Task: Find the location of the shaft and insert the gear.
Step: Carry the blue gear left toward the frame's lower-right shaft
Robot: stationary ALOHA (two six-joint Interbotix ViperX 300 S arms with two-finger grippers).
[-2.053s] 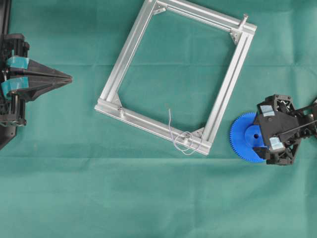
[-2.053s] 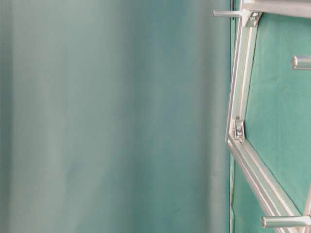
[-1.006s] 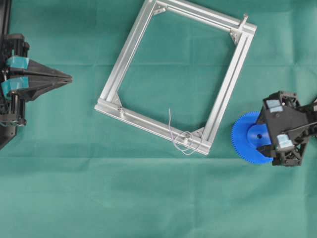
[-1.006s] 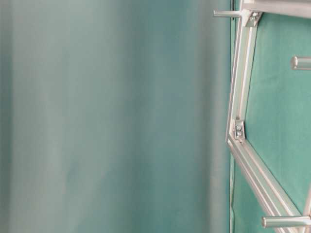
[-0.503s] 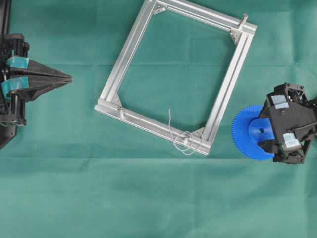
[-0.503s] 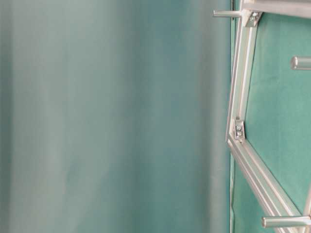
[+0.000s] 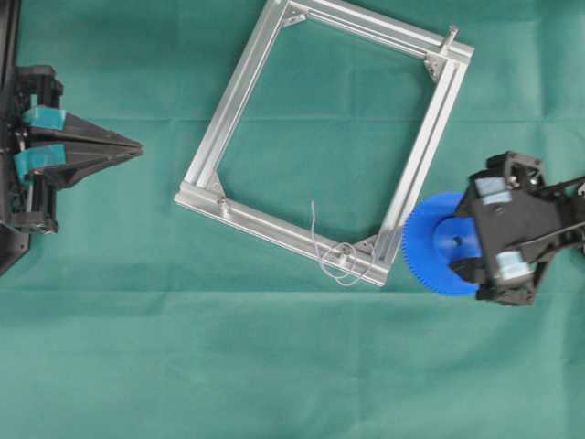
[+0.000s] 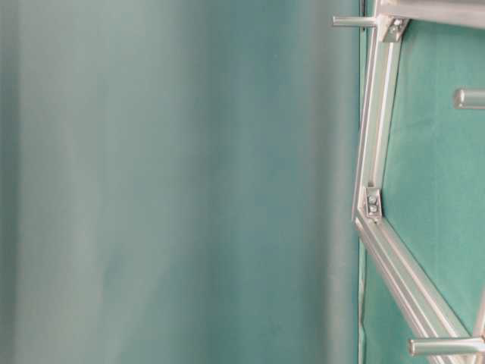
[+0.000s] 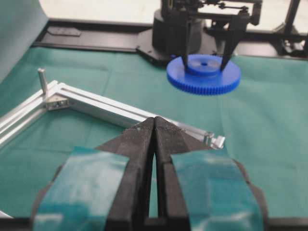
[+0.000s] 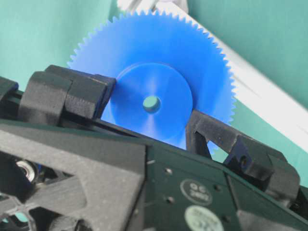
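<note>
a green cloth (image 7: 274, 366), soft and slightly creased, covers the whole table and would give a little under anything pressed into it. on it lies a square frame (image 7: 247, 82) of 4 grooved aluminium bars, stiff and bright, with small brackets bolted inside its corners; it looks heavy enough to stay put, though it sits loose on cloth and a sideways shove could slide it. just beside its near right corner hangs the gear (image 7: 430, 240), a flat blue plastic wheel with fine teeth all round, a raised round hub and a small centre hole; it looks light, rigid and smooth, so the teeth are the part most likely to mar or snag. the right gripper (image 7: 468, 242) is clamped on the hub, 1 finger on each side, which seems the best hold: it leaves the hole clear and keeps the wheel level, as the left wrist view shows. the smooth hub could slip or tilt if the bore catches. the left gripper (image 7: 137, 144) rests well apart at the left edge, its ribbed tips pressed together on nothing. at the frame's far right corner stands a plain bolt (image 7: 451, 35). the shaft (image 7: 343, 259), a short thin metal pin, stands at the near right corner bracket, close to the gear, with a pale wire (image 7: 315, 240), thin and springy, looped round it; that wire may foul the gear as it goes down.
</note>
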